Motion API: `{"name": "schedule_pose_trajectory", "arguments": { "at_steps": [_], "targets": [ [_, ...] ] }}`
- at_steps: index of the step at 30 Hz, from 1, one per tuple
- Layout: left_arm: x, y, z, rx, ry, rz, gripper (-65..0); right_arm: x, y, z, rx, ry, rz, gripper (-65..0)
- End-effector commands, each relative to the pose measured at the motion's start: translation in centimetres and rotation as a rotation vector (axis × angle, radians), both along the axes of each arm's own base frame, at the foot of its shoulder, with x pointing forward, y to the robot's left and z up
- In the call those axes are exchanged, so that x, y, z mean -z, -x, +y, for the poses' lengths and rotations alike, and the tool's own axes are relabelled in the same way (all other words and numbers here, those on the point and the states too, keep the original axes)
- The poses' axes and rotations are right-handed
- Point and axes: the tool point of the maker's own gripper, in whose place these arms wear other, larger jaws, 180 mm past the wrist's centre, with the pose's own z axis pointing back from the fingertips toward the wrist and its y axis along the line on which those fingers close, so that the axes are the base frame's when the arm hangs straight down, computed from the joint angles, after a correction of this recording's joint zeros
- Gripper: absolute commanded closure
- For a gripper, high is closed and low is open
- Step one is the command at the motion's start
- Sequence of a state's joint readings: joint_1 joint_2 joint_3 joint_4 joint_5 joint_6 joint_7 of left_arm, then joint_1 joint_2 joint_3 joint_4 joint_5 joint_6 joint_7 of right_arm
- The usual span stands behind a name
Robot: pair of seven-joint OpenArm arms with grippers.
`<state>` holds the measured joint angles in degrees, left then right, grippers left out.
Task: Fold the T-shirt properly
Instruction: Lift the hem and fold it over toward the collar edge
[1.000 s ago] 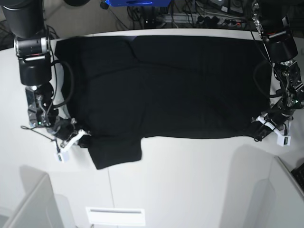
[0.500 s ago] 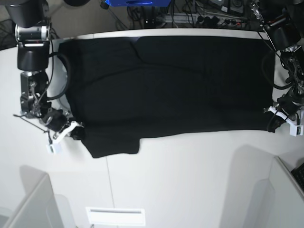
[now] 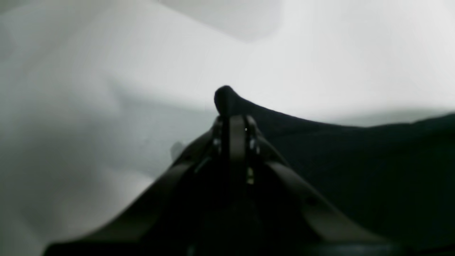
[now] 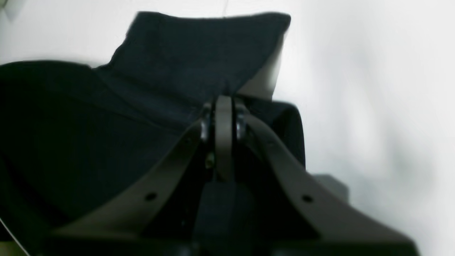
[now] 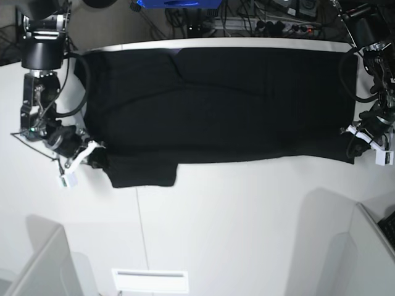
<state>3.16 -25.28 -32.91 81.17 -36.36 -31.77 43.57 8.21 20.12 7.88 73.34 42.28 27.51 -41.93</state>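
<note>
The T-shirt point(image 5: 222, 105) lies spread across the far half of the white table point(image 5: 247, 228), plain side up. The left gripper point(image 5: 358, 143) and right gripper point(image 5: 92, 155) each have their jaws clamped on a near corner, probably to stretch the cloth flat before folding; both wrist views are blurred. Cables point(image 5: 271, 24) crowd the space behind the table.

I see a white table point(image 5: 234, 222) filling most of the base view, with a faint seam running down it. A white slotted plate point(image 5: 150, 280) lies flat near its front edge. Pale panels point(image 5: 37, 265) stand at both front corners. Cables point(image 5: 259, 21) and a blue object point(image 5: 176, 3) sit behind the far edge.
</note>
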Motion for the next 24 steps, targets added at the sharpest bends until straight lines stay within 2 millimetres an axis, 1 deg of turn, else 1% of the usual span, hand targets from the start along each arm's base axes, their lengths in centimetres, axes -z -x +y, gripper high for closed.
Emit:
{"name": "schedule_pose_trajectory", "arguments": {
  "at_steps": [1, 5, 8, 10, 13, 14, 17, 20, 22, 24],
  "targets": [
    [-1.8, -0.6, 0.5, 0.008, -0.028, -0.049, 0.0, -2.3, -1.3, -1.1, 0.019, -0.003, -0.071, 0.0],
    [-1.6, 0.4, 0.1, 0.027, -0.048, -0.034, 0.0, -2.6, 0.2, -1.8, 0.018, 0.023, -0.057, 0.0],
    [-1.8, 0.8, -0.2, 0.040, -0.060, -0.033, 0.0, -3.0, 1.1, -1.5, 0.005, 0.037, -0.060, 0.0],
    [-1.8, 1.2, -0.5, 0.051, -0.069, -0.030, 0.0, -2.7, 1.8, -1.0, -0.009, 0.041, -0.049, 0.0],
    [-1.7, 1.7, -0.8, 0.060, -0.076, -0.022, 0.0, -2.7, 2.8, -1.3, 0.005, 0.039, -0.046, 0.0],
    [-1.6, 1.9, -0.8, 0.063, -0.078, -0.018, 0.0, -2.7, 3.1, -1.1, 0.009, 0.032, -0.044, 0.0],
    [-1.5, 2.3, -0.9, 0.068, -0.083, -0.011, 0.0, -3.3, 4.0, -1.9, 0.037, 0.042, -0.039, 0.0],
    [-1.6, 2.3, -1.0, 0.072, -0.086, -0.014, 0.0, -3.8, 5.0, -2.2, 0.048, 0.055, -0.025, 0.0],
    [-1.3, 2.7, -1.0, 0.073, -0.088, -0.001, 0.0, -3.9, 5.7, -2.2, 0.054, 0.058, -0.013, 0.0],
    [-1.4, 2.9, -1.2, 0.081, -0.095, 0.000, 0.0, -4.0, 6.3, -2.2, 0.058, 0.065, -0.010, 0.0]
  ]
}}
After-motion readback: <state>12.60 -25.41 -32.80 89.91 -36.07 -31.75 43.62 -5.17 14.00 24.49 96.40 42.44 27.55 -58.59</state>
